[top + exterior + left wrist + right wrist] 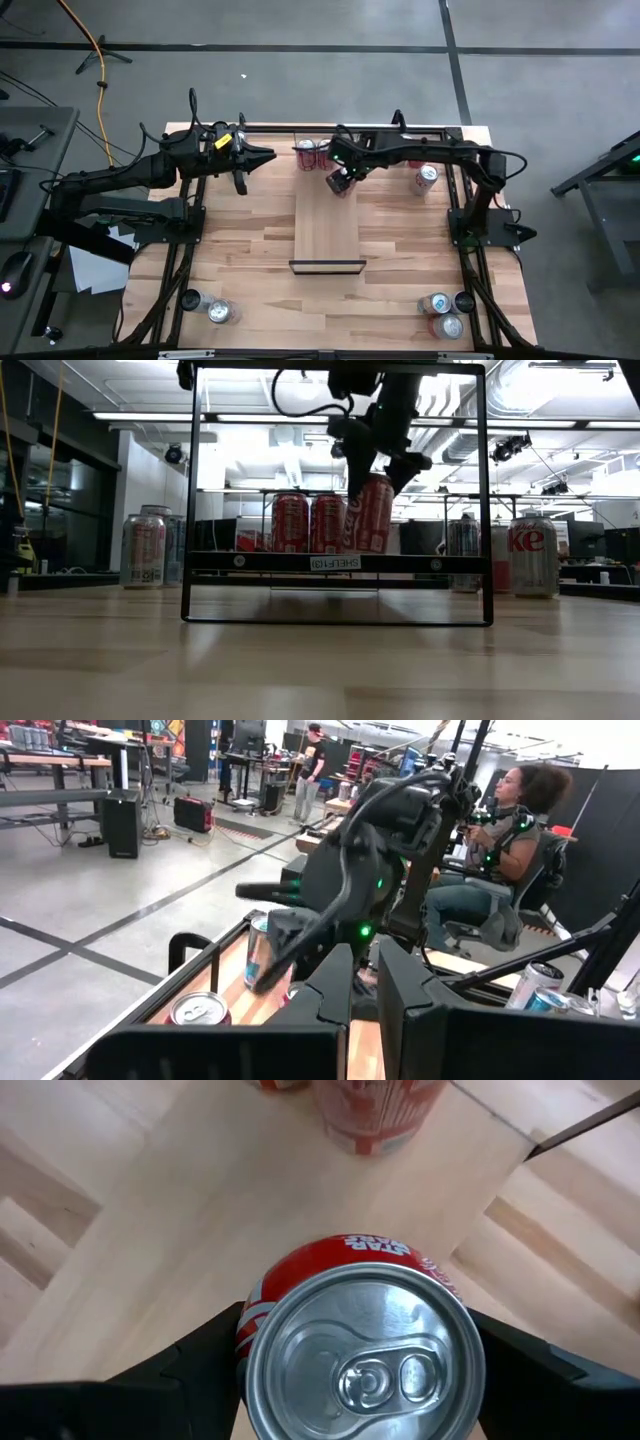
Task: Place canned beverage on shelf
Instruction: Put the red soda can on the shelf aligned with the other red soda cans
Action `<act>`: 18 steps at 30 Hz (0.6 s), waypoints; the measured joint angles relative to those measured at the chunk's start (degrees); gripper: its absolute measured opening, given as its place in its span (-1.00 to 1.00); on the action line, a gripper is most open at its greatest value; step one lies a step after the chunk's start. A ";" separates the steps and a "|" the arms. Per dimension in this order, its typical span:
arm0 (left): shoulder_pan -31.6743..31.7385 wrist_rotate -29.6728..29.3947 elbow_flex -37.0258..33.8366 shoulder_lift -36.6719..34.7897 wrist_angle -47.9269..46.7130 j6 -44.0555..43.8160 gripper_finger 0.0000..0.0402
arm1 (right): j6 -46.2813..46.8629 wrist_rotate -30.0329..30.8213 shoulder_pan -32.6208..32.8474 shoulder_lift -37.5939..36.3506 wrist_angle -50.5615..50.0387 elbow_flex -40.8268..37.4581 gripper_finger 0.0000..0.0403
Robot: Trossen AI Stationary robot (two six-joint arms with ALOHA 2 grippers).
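The shelf (326, 230) is a long light-wood panel in the table's middle, with a dark strip at its near end. Two red cans (312, 154) stand upright on its far end and also show in the low view (308, 523). My right gripper (343, 180) hangs over that far end, shut on a red canned beverage (372, 512) just right of those two cans. My left gripper (252, 160) waits shut and level at the far left, above the table, holding nothing. My right gripper pinches the red can's side wall near its top rim (250, 1342) between its two fingers (195, 1355), one on each side. The fingers come steeply from above. The can hangs tilted, its base close over the shelf's board; I cannot tell whether it touches.
A silver can (427, 177) stands at the far right of the table. More cans stand at the near right corner (444, 314) and the near left corner (212, 308). A black frame (336, 562) carries the shelf. A seated person (500, 850) shows beyond the table.
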 joint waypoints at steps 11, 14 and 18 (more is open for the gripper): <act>0.00 0.00 0.00 -0.01 0.11 -1.36 -1.00 | -0.52 -1.75 0.69 2.05 1.46 0.11 0.63; 0.00 0.00 0.00 -0.01 0.10 -1.36 -1.00 | -2.06 -2.49 0.69 2.05 2.15 0.39 0.64; 0.00 0.00 0.00 -0.01 -0.07 -1.38 -1.00 | -4.05 -2.41 0.68 1.84 2.35 0.49 0.65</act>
